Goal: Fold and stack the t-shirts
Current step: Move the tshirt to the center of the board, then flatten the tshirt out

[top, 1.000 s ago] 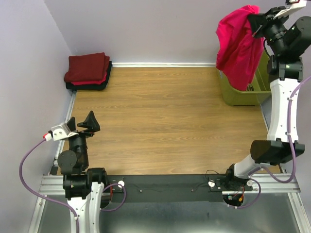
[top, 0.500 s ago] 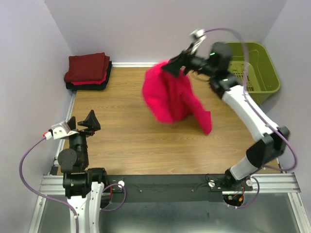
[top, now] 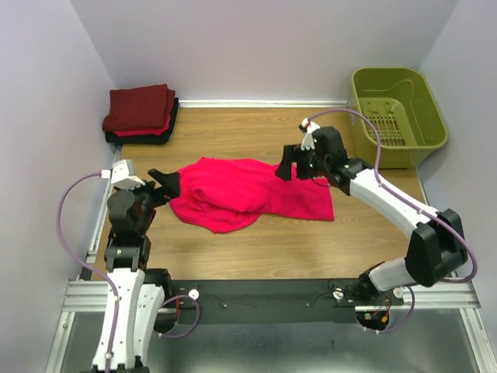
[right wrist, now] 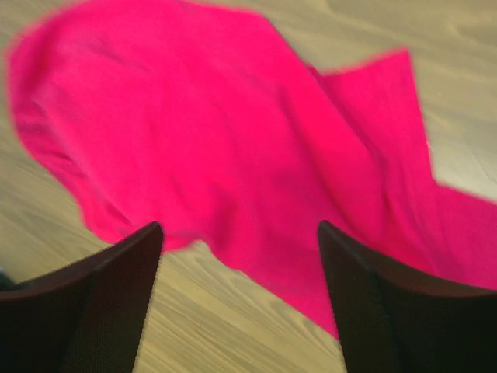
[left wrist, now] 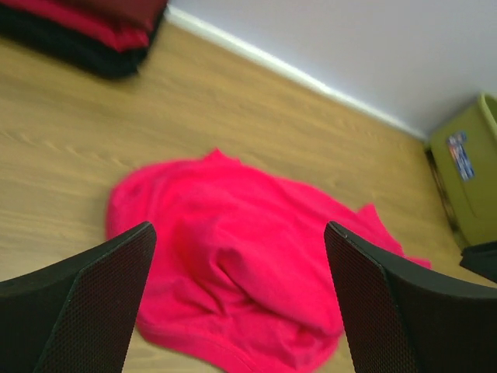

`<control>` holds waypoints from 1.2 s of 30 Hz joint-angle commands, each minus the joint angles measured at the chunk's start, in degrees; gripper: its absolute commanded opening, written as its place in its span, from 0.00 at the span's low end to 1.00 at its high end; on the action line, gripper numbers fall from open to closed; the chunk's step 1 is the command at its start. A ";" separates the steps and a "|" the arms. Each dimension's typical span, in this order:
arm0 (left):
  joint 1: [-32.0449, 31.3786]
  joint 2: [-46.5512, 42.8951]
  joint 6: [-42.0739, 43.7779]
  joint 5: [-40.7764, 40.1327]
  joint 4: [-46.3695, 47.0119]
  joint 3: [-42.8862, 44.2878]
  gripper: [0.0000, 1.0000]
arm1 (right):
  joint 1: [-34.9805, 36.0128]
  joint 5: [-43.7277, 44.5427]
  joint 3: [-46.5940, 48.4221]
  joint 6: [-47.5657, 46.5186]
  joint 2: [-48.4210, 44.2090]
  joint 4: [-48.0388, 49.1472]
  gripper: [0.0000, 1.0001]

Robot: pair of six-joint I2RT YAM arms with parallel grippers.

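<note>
A bright pink-red t-shirt (top: 248, 194) lies crumpled and spread on the wooden table, also filling the left wrist view (left wrist: 248, 264) and the right wrist view (right wrist: 233, 140). My right gripper (top: 286, 165) hovers open just above its right part, holding nothing. At the shirt's left edge my left gripper (top: 165, 183) stands open, its fingers (left wrist: 85, 303) wide apart and empty. A stack of folded t-shirts (top: 140, 113), dark maroon over red and black, rests in the far left corner.
An olive-green plastic basket (top: 397, 116) stands at the far right against the wall. Lilac walls close the table on the left and at the back. Bare wood shows in front of the pink shirt.
My right arm swung the pink-red shirt from above the basket down to the table's middle and let go, its jaws opening. My left arm moved forward to the shirt's left edge.
</note>
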 commanded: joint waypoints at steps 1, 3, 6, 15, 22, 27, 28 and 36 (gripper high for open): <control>-4.65 5.03 -4.61 6.15 0.48 0.68 0.96 | -0.01 7.47 -7.14 -1.38 -4.43 -4.97 0.81; -8.09 7.49 -6.36 3.71 0.48 0.59 0.96 | -0.01 6.94 -9.18 -1.65 -5.14 -5.14 0.74; -15.56 13.12 -8.73 0.97 1.44 0.68 0.96 | -0.01 6.24 -11.29 -1.65 -5.15 -5.50 0.70; -28.39 23.24 -18.84 -8.79 1.45 0.77 0.96 | -0.01 7.90 -15.16 -1.30 -4.88 -6.90 0.72; -41.83 31.75 -19.91 -14.14 0.92 1.63 0.96 | -0.01 11.32 -16.31 -1.04 -2.16 -7.43 0.74; -49.84 39.40 -14.82 -18.89 0.84 6.82 0.96 | -0.01 15.80 -14.73 -0.33 0.12 -7.78 0.74; -50.99 40.90 -13.76 -20.90 0.57 9.27 0.96 | 0.07 17.29 -14.46 -0.16 0.48 -7.87 0.74; -58.72 60.13 -5.24 -28.65 -6.97 22.20 0.83 | 0.07 22.14 -12.18 1.07 5.40 -9.28 0.74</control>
